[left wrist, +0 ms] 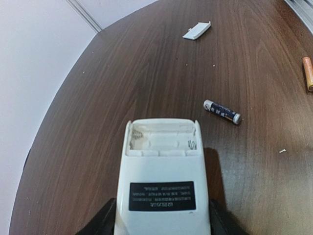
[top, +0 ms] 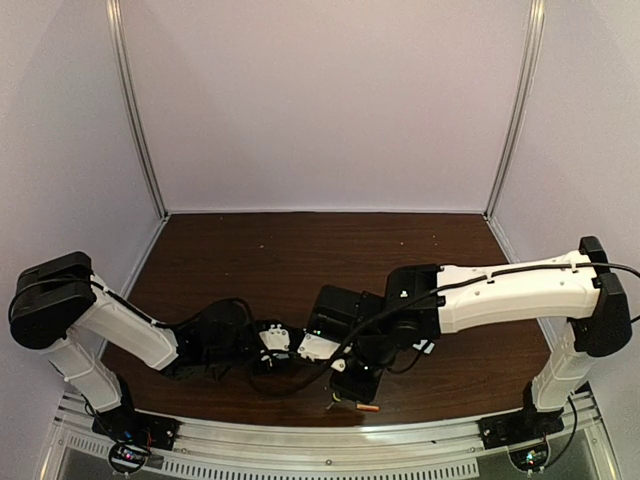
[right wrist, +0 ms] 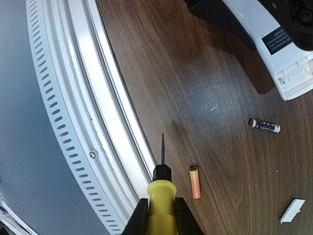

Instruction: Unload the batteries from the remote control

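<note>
Remote control (left wrist: 164, 181), compartment empty: gripped by left gripper (left wrist: 163, 223). Yellow-handled screwdriver (right wrist: 160, 191): clamped in right gripper (right wrist: 160, 215). Dark battery (left wrist: 222, 112), orange battery (right wrist: 195, 182): loose on table (left wrist: 146, 73), right of it, apart.

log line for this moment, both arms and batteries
left gripper: shut on remote control, open and empty | right gripper: shut on screwdriver | dark battery, orange battery: lying on table
</note>
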Controlling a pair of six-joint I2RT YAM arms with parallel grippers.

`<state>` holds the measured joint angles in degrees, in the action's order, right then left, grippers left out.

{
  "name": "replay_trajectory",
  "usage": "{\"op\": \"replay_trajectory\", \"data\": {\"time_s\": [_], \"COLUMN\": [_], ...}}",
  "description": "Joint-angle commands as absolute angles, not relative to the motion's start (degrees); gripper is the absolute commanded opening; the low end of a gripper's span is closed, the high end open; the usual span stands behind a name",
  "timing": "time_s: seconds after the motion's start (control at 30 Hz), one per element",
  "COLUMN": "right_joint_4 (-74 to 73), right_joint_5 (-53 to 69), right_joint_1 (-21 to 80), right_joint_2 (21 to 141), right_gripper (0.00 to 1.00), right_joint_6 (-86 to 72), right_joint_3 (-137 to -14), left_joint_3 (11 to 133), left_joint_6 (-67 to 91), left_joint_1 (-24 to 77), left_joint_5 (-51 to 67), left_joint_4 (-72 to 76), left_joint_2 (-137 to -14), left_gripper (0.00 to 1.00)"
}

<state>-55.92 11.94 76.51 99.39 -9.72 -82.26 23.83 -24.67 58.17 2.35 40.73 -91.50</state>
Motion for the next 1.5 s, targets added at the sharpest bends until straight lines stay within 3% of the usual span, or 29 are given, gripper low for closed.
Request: {"op": "replay_trajectory", "data": {"time_s": [0.0, 1.47], "right_joint_4": [-57.4, -57.0], "right_joint_5": [9.5, 3.4], "right_joint_1": [76.5, 76.3], "right_joint_2": [97.3, 93.8], "right_gripper": [0.00, 0.00], "right_joint_6": [-10.7, -13.4], "right_joint_3": [-83.5, -84.2], "left_joint_3": [25.0, 23.6], "left_joint_6": [-23.6, -22.9], "left_joint_1": [57.9, 57.8], "left_joint_5": [2.6, 3.4], "left_joint_4": [45.6, 47.1], "left_joint_2": [-90.7, -88.7], "left_gripper": [0.00, 0.00]}}
